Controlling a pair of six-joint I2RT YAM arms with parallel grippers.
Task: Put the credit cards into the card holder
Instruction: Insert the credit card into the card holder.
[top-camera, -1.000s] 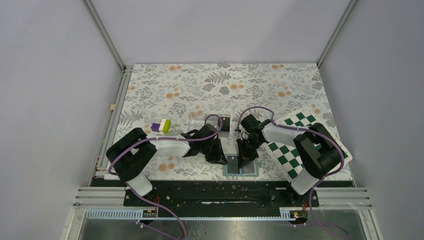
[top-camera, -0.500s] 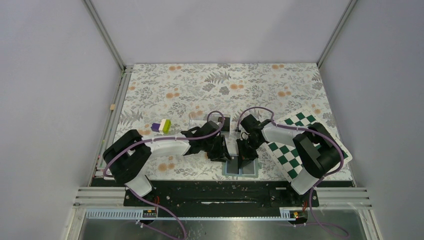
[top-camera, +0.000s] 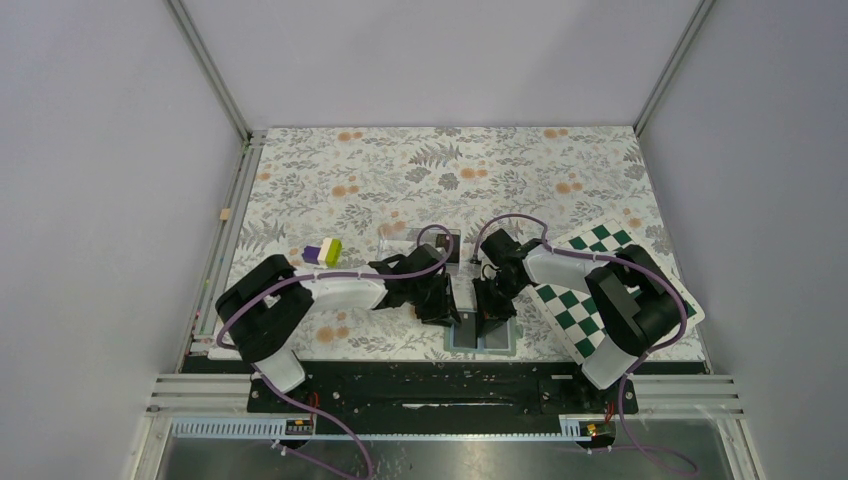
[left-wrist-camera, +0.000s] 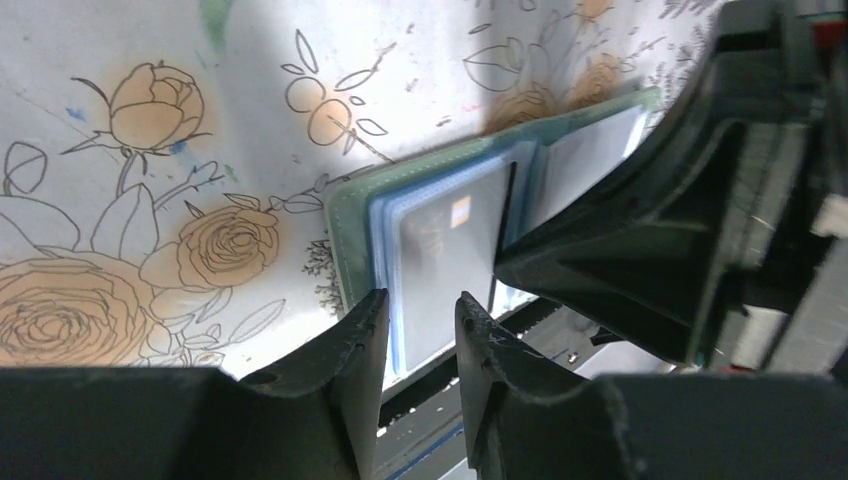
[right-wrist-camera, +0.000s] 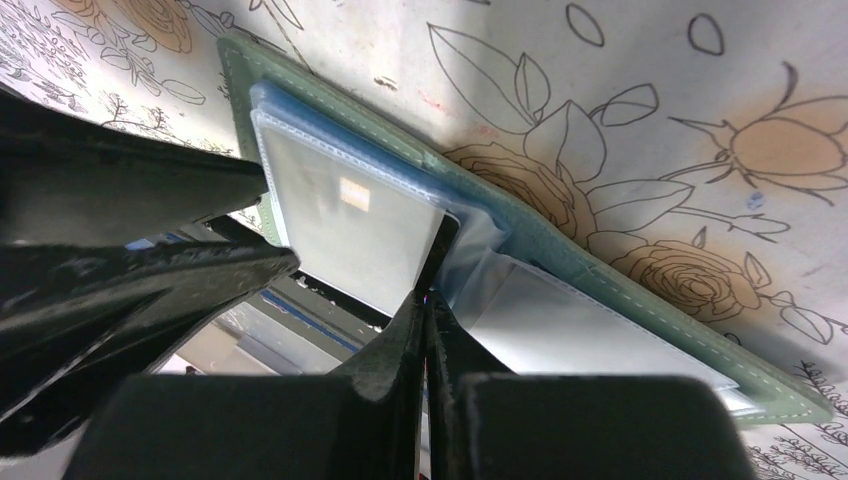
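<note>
The card holder (top-camera: 498, 340) lies open at the table's near edge, sage-green with pale blue-grey pockets. It also shows in the left wrist view (left-wrist-camera: 347, 230) and the right wrist view (right-wrist-camera: 560, 255). A credit card (right-wrist-camera: 345, 220) with a pale mark sits in the left clear pocket, its dark right edge sticking out. My right gripper (right-wrist-camera: 426, 305) is shut on that edge, over the wallet's fold (top-camera: 488, 320). My left gripper (left-wrist-camera: 420, 320) is slightly open and empty, its fingers (left-wrist-camera: 365, 335) low at the wallet's left side.
A clear acrylic box (top-camera: 400, 242) stands behind the left gripper with a small dark rectangle (top-camera: 450, 248) at its right end. A purple, white and green block (top-camera: 323, 253) lies left. The green-and-white chequered board (top-camera: 570, 305) lies under the right arm. The black rail (top-camera: 440, 385) runs just in front of the wallet.
My left gripper has moved slightly right at the wallet's left side. My right gripper has stayed over the wallet's fold.
</note>
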